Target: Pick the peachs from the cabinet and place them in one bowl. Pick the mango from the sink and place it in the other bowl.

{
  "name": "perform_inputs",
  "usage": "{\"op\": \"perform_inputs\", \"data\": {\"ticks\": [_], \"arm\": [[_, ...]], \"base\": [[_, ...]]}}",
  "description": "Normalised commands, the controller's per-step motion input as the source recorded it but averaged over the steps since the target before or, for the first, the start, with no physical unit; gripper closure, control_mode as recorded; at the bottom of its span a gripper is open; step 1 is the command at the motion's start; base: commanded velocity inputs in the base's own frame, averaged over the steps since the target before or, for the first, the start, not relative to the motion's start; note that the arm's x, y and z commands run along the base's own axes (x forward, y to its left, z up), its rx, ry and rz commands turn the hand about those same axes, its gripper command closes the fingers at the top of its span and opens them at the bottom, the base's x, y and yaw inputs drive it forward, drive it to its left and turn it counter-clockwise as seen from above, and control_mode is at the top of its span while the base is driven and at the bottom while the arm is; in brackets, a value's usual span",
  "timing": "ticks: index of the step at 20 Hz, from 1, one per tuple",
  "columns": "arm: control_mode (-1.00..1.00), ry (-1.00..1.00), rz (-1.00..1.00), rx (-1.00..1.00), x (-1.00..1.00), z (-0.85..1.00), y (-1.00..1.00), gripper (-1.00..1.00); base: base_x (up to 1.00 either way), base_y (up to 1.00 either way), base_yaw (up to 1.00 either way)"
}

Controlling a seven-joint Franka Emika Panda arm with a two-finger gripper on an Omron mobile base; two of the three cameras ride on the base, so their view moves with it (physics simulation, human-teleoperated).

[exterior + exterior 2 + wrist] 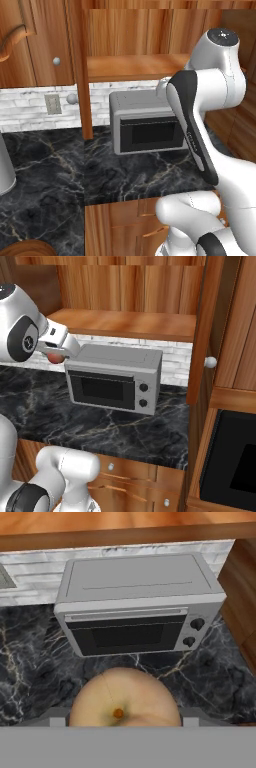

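The hand (56, 357) is clenching one of the peachs (125, 699): in the hand view the pale, blushed fruit is sitting squarely between the two finger tips, stem dimple facing the camera, and in the right base view a reddish sliver of it is peeking out under the hand. The hand is hanging in the air below the cabinet (125, 323) shelf, just beside the left end of the grey microwave (114, 377), with the dark marble desk (110, 426) lying under it.

Going outward, the wooden bowl (27, 247) is showing only as a curved rim at the bottom left corner of the left base view, low on the desk and well apart from the hand, off to the robot's left and nearer its base. That, I judge, is the relation the coming move is turning on: the peach is needing to travel left and down, away from the microwave. A round fruit has no long axis, so its orientation hardly matters.
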Motion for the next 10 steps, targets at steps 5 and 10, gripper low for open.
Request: {"op": "perform_inputs", "data": {"ticks": [5,10], "arm": [[1.00,0.00,0.00,0.00,0.00,0.00,0.00,1.00],[1.00,0.00,0.00,0.00,0.00,0.00,0.00,1.00]], "base": [[0.00,0.00,0.00],[-0.15,0.00,0.00]]}}
